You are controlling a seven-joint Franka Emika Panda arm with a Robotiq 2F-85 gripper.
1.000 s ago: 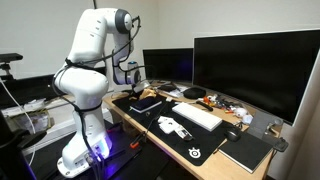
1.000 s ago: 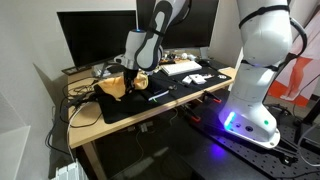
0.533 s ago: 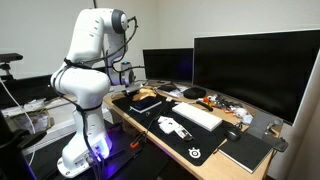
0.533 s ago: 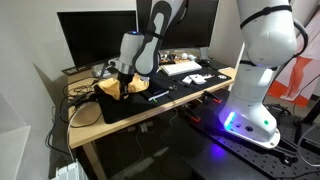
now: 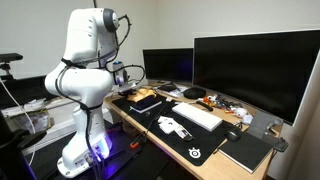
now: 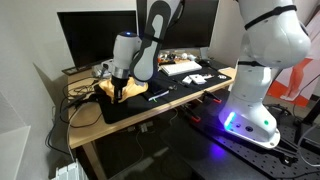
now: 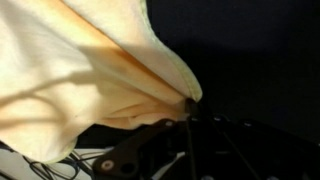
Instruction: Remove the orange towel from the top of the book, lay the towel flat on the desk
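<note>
Fingers (image 6: 121,92) pinch a fold of the small, limp orange-tan cloth towel (image 6: 107,88); it hangs bunched, low over the pale wooden counter (image 6: 85,115) near its end; probably held low so it can be spread flat.

1. The orange towel (image 6: 106,88) is showing as a small, soft orange-tan cloth. It is crumpling into loose folds rather than lying flat.
2. It is sitting bunched and partly raised off the desk (image 6: 85,115), with its lower folds drooping toward the surface.
3. In the wrist view, the orange towel (image 7: 90,70) is filling the upper left. It is looking pale and creased, its folds narrowing to one drawn-up tip near the middle.
4. The book (image 5: 148,102) is lying flat on the desk, a thin black rectangle with a pale edge.
5. The towel is resting just beside the book's far end; whether the two are touching cannot be told.
</note>
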